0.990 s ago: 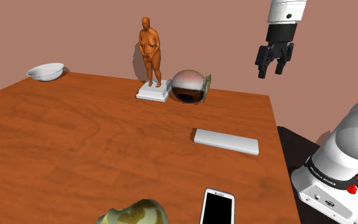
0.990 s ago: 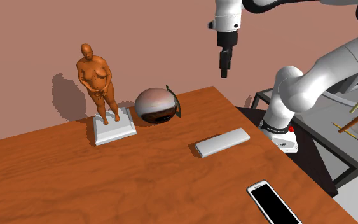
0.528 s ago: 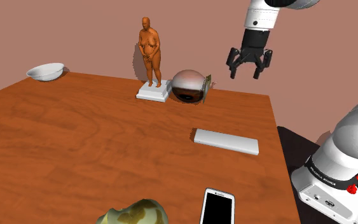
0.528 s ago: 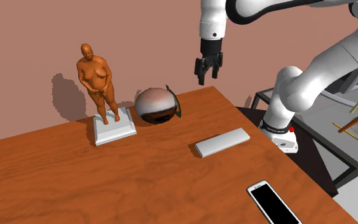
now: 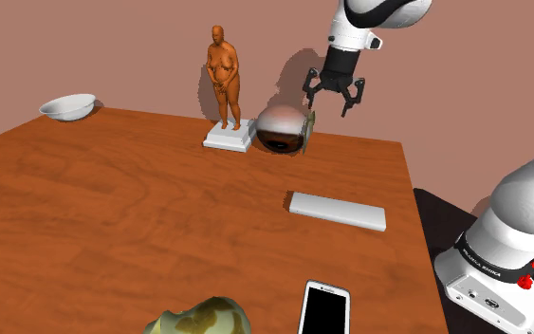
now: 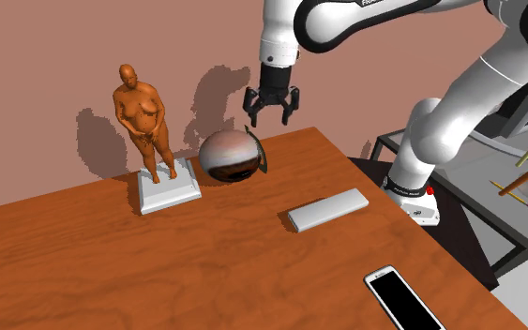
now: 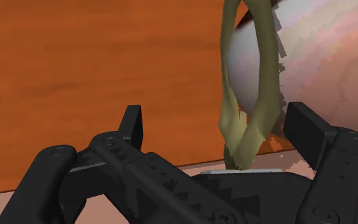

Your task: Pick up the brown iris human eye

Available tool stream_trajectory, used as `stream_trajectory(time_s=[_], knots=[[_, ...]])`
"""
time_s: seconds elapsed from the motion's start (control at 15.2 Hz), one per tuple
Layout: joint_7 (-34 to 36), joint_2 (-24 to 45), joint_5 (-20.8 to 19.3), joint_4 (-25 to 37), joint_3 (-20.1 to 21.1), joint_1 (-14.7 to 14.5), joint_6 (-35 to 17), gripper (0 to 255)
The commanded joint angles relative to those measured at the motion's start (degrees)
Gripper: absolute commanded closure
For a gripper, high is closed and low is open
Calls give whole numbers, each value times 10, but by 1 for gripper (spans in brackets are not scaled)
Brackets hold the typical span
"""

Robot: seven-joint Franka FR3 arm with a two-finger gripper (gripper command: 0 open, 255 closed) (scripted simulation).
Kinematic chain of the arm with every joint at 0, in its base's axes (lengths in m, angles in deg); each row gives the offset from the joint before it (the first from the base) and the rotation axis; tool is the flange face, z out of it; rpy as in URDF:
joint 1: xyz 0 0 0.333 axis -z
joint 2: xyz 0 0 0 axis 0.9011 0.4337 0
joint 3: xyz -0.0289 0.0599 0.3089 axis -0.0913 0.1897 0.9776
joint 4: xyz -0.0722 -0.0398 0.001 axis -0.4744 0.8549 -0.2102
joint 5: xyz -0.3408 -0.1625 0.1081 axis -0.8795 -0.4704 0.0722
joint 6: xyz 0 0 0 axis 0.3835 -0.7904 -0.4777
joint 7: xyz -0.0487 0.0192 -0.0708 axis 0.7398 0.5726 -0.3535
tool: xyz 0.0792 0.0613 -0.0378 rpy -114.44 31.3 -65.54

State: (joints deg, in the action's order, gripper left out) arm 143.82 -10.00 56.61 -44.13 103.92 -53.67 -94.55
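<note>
Eye sits on bench near far edge, just beside figurine's white base, on its shoulder-view right. Round ball, no clear long axis. Dark brown patch faces low & toward shoulder cam; pale pinkish-white dome on top. Thin olive strip loops upright on side away from figurine. Gripper hangs above that strip, fingers apart, holding nothing.

Orange figurine, white bowl, slab, phone
</note>
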Motion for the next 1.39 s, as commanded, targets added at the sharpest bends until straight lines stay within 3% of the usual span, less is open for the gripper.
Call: stream_trajectory(time_s=[0.0, 0.2, 0.79, 0.86, 1.32], knots=[[72, 37, -10, 26, 17, 17, -30, 0], [165, 84, -33, 60, 35, 39, -64, 0], [161, 101, -31, 16, 41, 36, -124, 0], [161, 101, -32, 16, 41, 36, -124, 255], [161, 101, -31, 14, 41, 36, -127, 255]])
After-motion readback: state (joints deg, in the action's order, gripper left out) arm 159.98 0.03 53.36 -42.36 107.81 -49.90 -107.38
